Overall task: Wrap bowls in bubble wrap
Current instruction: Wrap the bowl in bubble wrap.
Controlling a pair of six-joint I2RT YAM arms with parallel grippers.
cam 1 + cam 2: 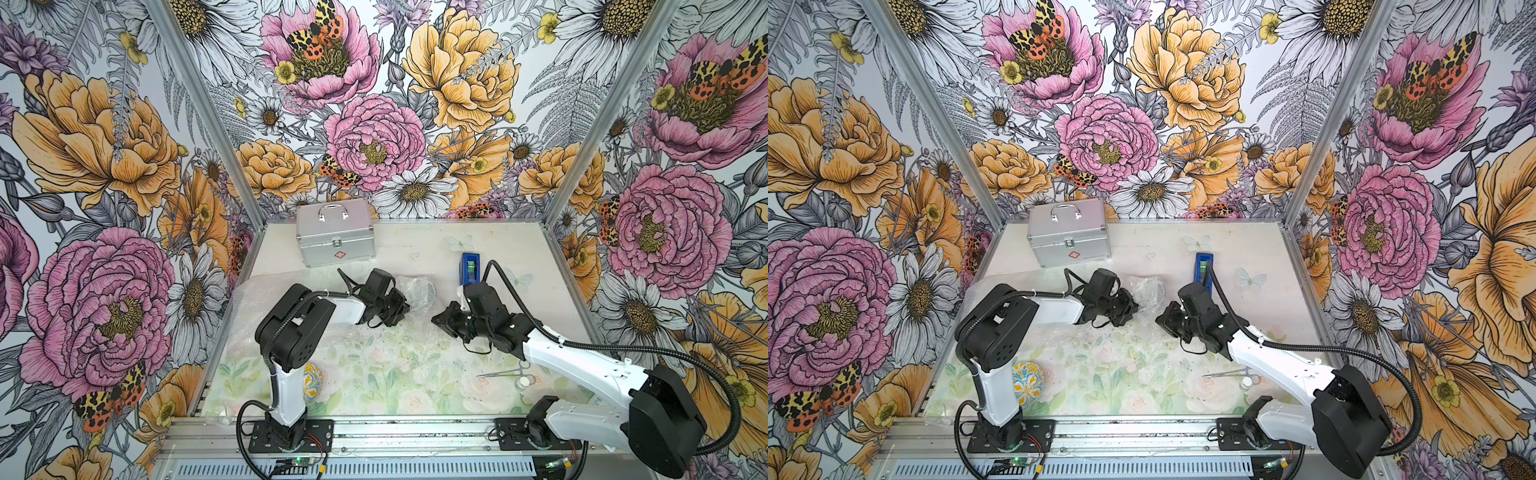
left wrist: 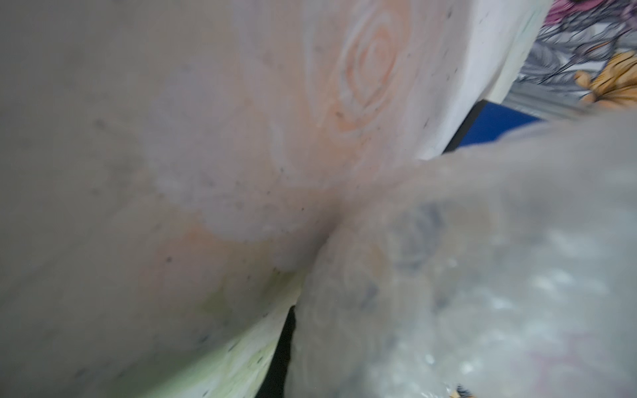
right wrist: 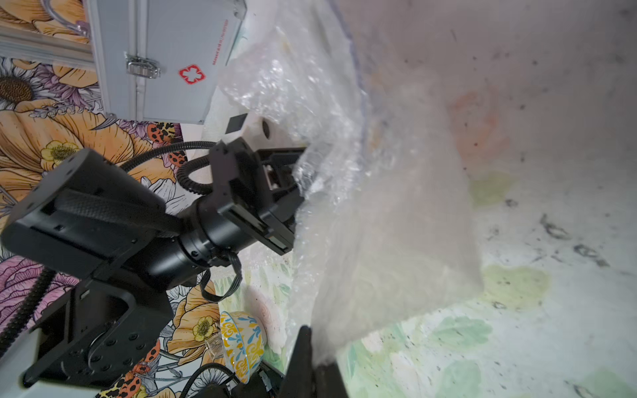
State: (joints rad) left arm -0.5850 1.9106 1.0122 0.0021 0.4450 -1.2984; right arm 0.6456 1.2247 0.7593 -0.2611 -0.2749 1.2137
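A bowl (image 1: 312,382) with blue and yellow patterns lies bare beside the left arm's base, seen also in the right wrist view (image 3: 241,344). Crinkly bubble wrap (image 1: 417,293) is bunched at mid-table; a round shape with faint blue marks (image 2: 413,237) shows through it. My left gripper (image 1: 402,309) is shut on one side of that bundle. My right gripper (image 1: 436,320) is shut on a free edge of the wrap (image 3: 379,241), which is pinched between its dark fingers (image 3: 303,355). More wrap (image 1: 257,299) spreads out under the left arm.
A silver metal case (image 1: 334,232) stands at the back left. A blue tape dispenser (image 1: 470,266) stands behind the right wrist. Thin metal scissors (image 1: 505,371) and a small white cap (image 1: 524,381) lie near the right arm. The booth's walls close in three sides.
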